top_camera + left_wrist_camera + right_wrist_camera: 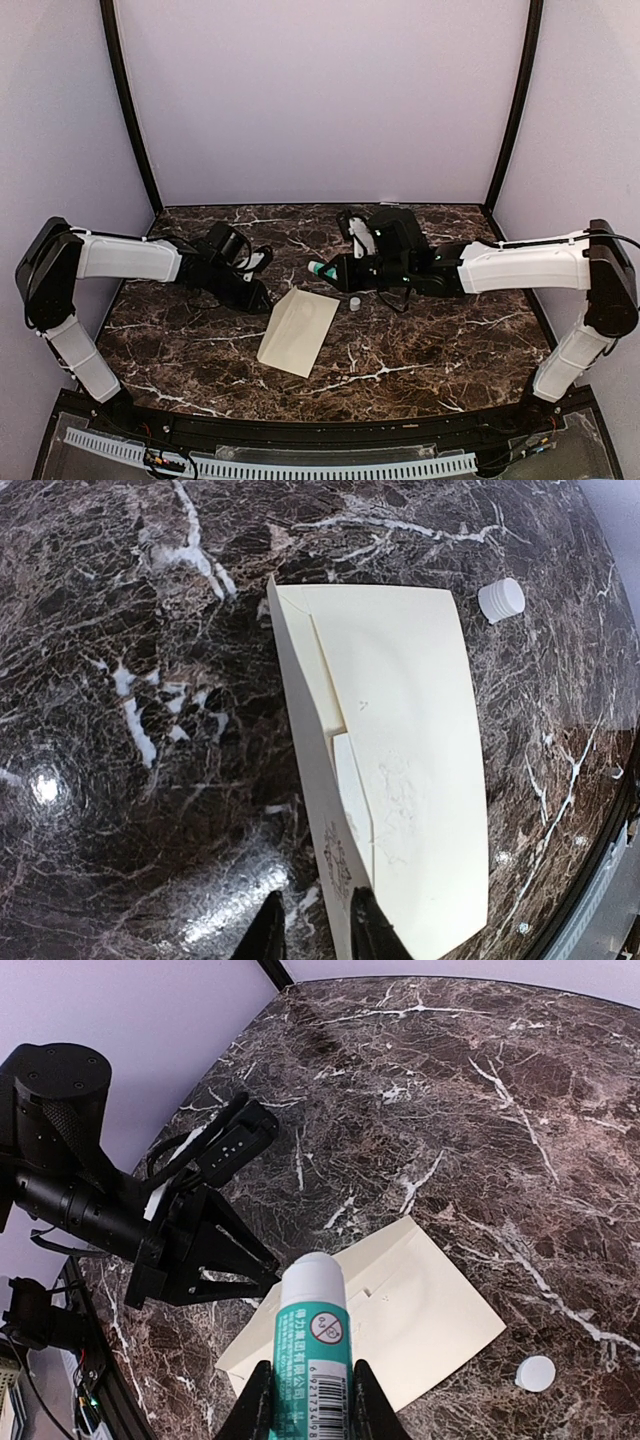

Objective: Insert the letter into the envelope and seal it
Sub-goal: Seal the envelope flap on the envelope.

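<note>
The cream-yellow envelope lies flat on the marble table, between the two arms. In the left wrist view the envelope has a narrow side strip with a faint emblem, and a paler whitish strip that looks like the letter tucked inside. My left gripper is open by a narrow gap, low at the envelope's edge, with one finger over the emblem strip and one over the marble. In the top view it sits at the envelope's far left corner. My right gripper is shut on a teal glue stick with its white tip bare, held above the envelope.
A small white round cap lies on the table to the right of the envelope's far end, also in the left wrist view and right wrist view. The left arm is close to the glue stick's left.
</note>
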`<action>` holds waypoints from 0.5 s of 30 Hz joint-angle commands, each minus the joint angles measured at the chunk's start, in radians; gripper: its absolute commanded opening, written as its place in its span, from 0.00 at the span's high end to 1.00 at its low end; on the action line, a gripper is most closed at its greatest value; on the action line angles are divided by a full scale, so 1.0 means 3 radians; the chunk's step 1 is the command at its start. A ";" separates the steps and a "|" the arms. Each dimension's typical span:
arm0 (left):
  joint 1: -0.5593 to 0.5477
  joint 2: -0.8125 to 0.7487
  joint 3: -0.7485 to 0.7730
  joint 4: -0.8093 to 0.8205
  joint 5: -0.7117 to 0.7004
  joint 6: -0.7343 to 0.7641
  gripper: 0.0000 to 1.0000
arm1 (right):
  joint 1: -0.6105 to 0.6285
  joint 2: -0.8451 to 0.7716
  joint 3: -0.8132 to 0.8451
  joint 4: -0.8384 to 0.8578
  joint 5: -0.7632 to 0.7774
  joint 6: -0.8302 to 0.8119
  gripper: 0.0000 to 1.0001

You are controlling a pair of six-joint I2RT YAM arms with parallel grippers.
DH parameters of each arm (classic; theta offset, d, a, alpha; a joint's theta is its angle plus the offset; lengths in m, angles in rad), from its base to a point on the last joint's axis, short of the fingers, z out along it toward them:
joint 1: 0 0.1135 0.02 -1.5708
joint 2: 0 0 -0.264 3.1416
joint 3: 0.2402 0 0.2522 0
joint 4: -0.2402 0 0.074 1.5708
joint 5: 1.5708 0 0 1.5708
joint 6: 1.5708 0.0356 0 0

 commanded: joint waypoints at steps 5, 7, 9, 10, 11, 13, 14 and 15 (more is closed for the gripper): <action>-0.0138 0.0044 0.0110 0.0016 -0.0071 -0.0039 0.79 | -0.0015 0.0061 0.0059 0.0127 0.0107 0.0059 0.85; -0.0158 0.0057 0.0118 0.0036 -0.0074 -0.0069 0.79 | -0.0015 0.0067 -0.0007 0.0164 0.0127 0.0100 0.85; -0.0160 0.0059 0.0124 0.0052 -0.0072 -0.0094 0.79 | -0.0013 0.0067 -0.0101 0.0208 0.0116 0.0144 0.85; -0.0164 0.0057 0.0125 0.0056 -0.0067 -0.0099 0.79 | -0.0013 0.0060 -0.0163 0.0238 0.0098 0.0166 0.85; -0.0173 0.0051 0.0121 0.0066 -0.0056 -0.0109 0.80 | -0.0016 0.0046 -0.0233 0.0309 0.0076 0.0199 0.85; -0.0188 0.0049 0.0120 0.0081 -0.0040 -0.0125 0.80 | -0.0014 0.0004 -0.0414 0.0513 0.0026 0.0296 0.85; -0.0196 0.0054 0.0120 0.0086 -0.0028 -0.0137 0.80 | -0.0018 -0.0014 -0.0505 0.0632 0.0014 0.0352 0.85; -0.0213 0.0061 0.0120 0.0099 -0.0022 -0.0141 0.80 | -0.0014 -0.0026 -0.0587 0.0755 -0.0001 0.0409 0.85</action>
